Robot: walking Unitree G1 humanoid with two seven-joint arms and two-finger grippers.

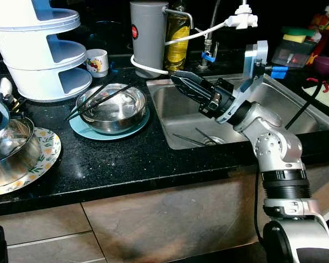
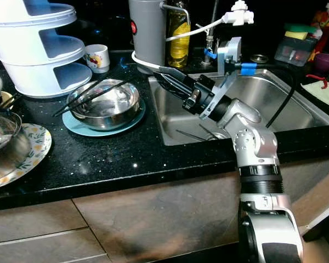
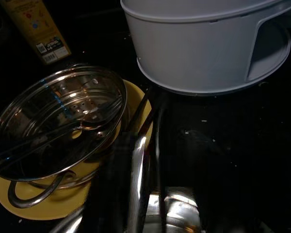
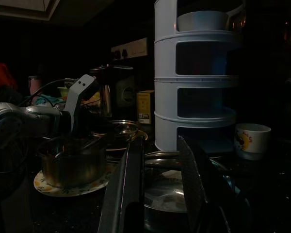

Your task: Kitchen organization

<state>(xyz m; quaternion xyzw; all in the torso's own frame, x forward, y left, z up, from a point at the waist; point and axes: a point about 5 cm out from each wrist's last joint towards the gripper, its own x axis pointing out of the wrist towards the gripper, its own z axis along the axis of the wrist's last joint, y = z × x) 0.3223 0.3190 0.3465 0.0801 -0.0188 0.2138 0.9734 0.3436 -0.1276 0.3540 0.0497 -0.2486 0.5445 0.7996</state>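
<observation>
Black speckled tabletop point(image 1: 126, 164) carries a steel bowl point(image 1: 111, 107) on a teal plate point(image 1: 82, 129), chopsticks point(image 1: 90, 98) across its rim, just beside the sink point(image 1: 274, 109). Over the sink's far left corner, the right pincer point(image 1: 181, 82) points toward the bowl, its fingers slightly apart and empty. The left pincer point(image 3: 145, 160) hovers by an open pot point(image 3: 58, 126); its state I cannot tell in the gloom. Reaching low could knock the chopsticks off or slide the bowl.

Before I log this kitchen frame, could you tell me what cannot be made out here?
- Left claw: blurred and dark in its wrist view; grip unclear.
- Pot on the floral plate: cut off by the left eye view's edge.
- Utensils in the sink: too small to identify.
</observation>
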